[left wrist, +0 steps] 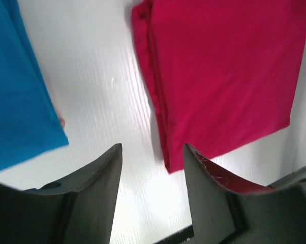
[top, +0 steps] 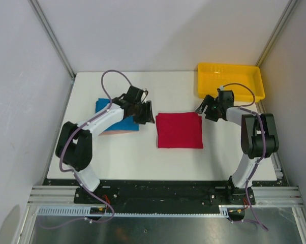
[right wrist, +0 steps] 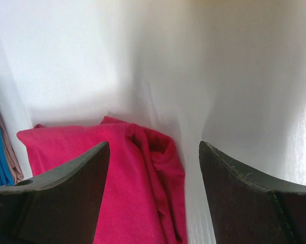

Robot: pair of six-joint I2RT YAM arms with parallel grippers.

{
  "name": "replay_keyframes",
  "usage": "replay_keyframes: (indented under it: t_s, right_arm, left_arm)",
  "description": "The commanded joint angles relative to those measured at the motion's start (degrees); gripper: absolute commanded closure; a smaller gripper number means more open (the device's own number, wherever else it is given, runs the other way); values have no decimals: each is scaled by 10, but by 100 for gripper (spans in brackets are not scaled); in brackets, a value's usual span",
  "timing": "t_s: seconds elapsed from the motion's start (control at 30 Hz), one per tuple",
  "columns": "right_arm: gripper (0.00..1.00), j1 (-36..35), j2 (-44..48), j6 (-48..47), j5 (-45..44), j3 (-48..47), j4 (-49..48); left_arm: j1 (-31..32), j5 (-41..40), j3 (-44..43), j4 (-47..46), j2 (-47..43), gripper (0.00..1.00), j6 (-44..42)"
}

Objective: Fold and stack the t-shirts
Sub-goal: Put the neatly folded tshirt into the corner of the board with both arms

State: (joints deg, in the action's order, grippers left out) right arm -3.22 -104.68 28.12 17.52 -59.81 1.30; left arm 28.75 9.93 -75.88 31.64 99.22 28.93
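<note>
The crimson red t-shirt [top: 179,130] lies folded into a rectangle at the middle of the white table. The bright blue t-shirt [top: 108,122] lies folded to its left, partly under my left arm. My left gripper [top: 146,114] is open and empty, between the blue shirt and the red shirt's far-left corner. In the left wrist view the red shirt [left wrist: 224,76] lies ahead of the fingers and the blue shirt [left wrist: 16,101] at the left. My right gripper [top: 203,110] is open and empty, over the red shirt's far-right corner [right wrist: 158,147].
A yellow plastic tray [top: 229,80] stands at the back right corner of the table, just behind my right arm. Grey walls close in the table on three sides. A tan edge shows under the blue shirt [top: 117,132].
</note>
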Motion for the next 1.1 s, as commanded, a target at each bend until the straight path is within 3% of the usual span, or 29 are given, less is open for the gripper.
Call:
replay_keyframes:
  t_s: [0.0,0.27,0.5,0.77,1.07]
  right_arm:
    - [25,-17,-20,-21,-2,-32,-17]
    - [32,-31,-44,-14,-13,-46,16]
    - [42,-41,-45,-12,-40,-51,44]
    - [65,-51,-40,-18,-58,-51,66]
    - [93,-59,-41,-14,-62,-51,74]
  left_arm:
    - [5,23,64,-47,-89,44,23]
    - [12,42,182,-69,-163,44,39]
    - [30,97,241,-137,-151,40,73]
    - [52,111,254,-187,-107,37,113]
    - [67,59,275,-189,-100,38,163]
